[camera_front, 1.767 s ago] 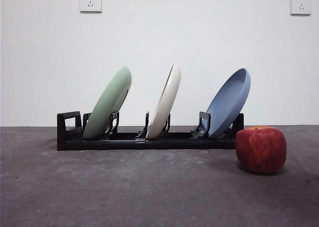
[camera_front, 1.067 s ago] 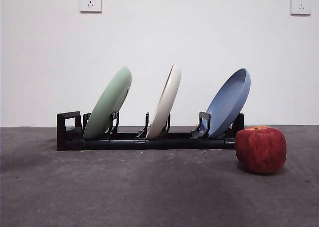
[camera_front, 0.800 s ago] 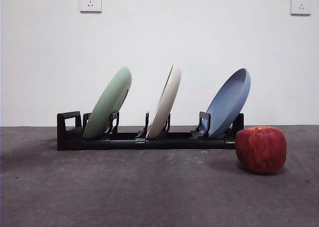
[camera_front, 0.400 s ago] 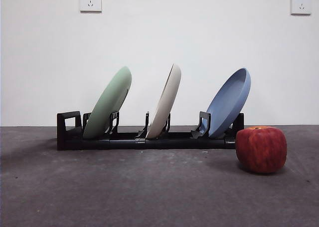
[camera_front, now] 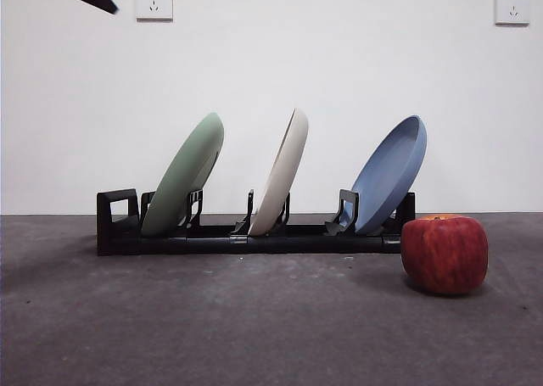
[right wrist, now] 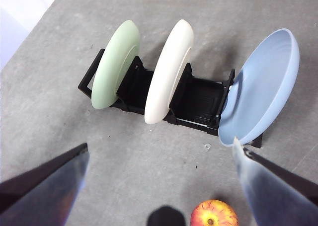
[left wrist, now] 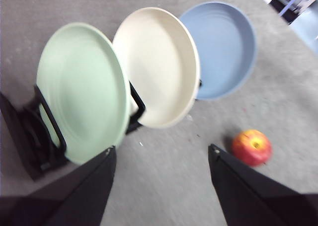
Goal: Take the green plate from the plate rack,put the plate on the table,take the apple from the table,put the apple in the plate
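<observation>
Three plates are seen leaning in a plate rack (camera_front: 246, 237), a long, low, black plastic one on a dark grey table (camera_front: 212, 327). The green plate (camera_front: 183, 186) is held in the slot next to the rack's squared loop end, a cream-white plate (camera_front: 281, 173) in the middle slot, and a blue plate (camera_front: 390, 174) at the far end. A red apple (camera_front: 444, 254) is set on the table just beside the blue plate's end of the rack.

The left gripper (left wrist: 161, 159) is held high above the table with its jaws partly open and nothing between them. In its wrist view the green plate (left wrist: 82, 89) is seen below and off to one side of the gap, not centred in it, and well apart from the jaws. The right gripper (right wrist: 159, 159) is also held high with its jaws wide apart and empty, the apple (right wrist: 213, 213) being seen below it. In the front view only two dark tips are shown at the top corners.

The step in hand is judged to be the reach for the green plate, which has not yet been touched. It would be done well if the open jaws were brought over the plate's raised upper rim, closed firmly on it, and the plate drawn up along its lean, so that the cream-white plate is not knocked.
</observation>
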